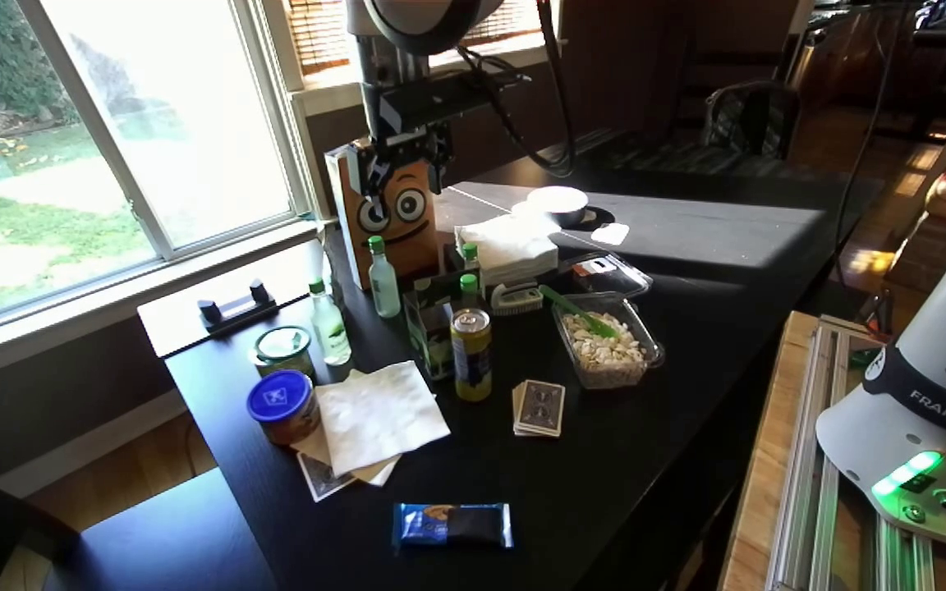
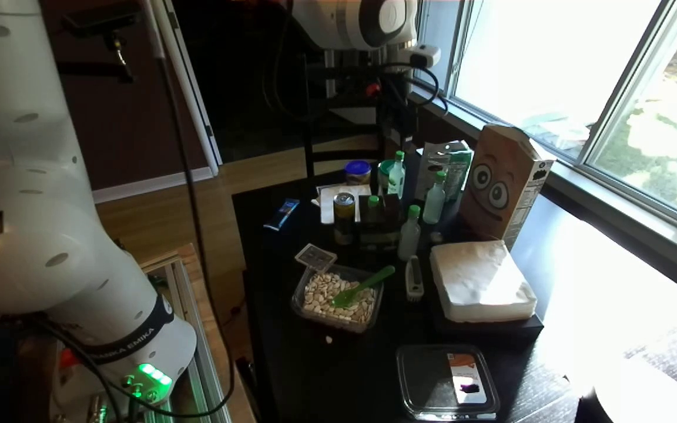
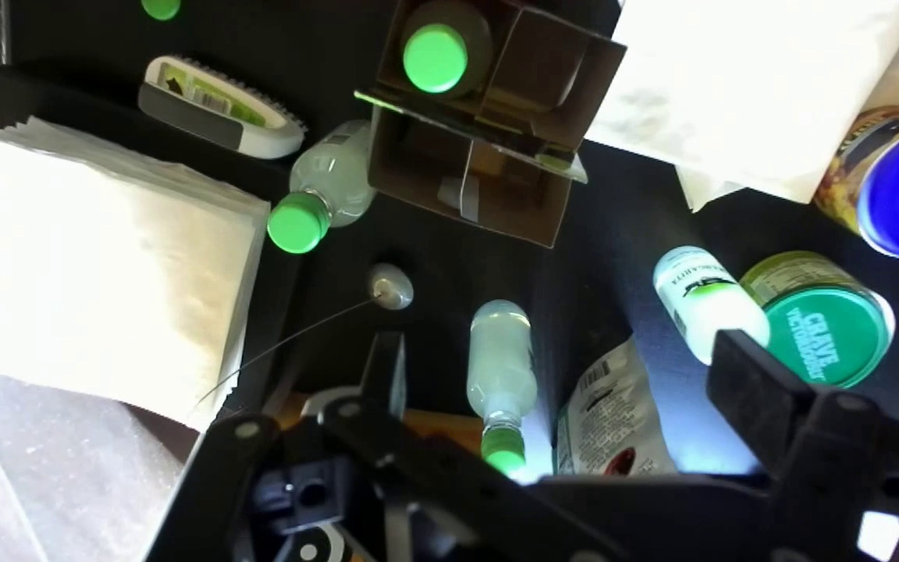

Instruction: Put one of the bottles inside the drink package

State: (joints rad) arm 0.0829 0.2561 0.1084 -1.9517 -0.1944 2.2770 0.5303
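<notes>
The drink package is a small dark cardboard carrier (image 3: 471,129) with a middle handle and several compartments. It also shows in both exterior views (image 1: 428,328) (image 2: 378,239). One green-capped bottle (image 3: 435,58) stands in a compartment; the other compartments look empty. Three pale green bottles stand outside it: one (image 3: 332,172) close against its side, one (image 3: 500,359) near the pouch, one (image 3: 707,304) by the green-lidded jar. My gripper (image 3: 559,347) is open and empty, above the table. It hangs in front of the face box in an exterior view (image 1: 406,187). The middle bottle shows between its fingers, lower down.
A tall orange box with a cartoon face (image 2: 500,182) stands by the window. A can (image 1: 471,357) stands beside the carrier. A napkin stack (image 2: 482,279), brush (image 2: 414,279), silver pouch (image 3: 613,414), blue-lidded jar (image 1: 282,402) and seed tub (image 2: 338,299) surround the bottles.
</notes>
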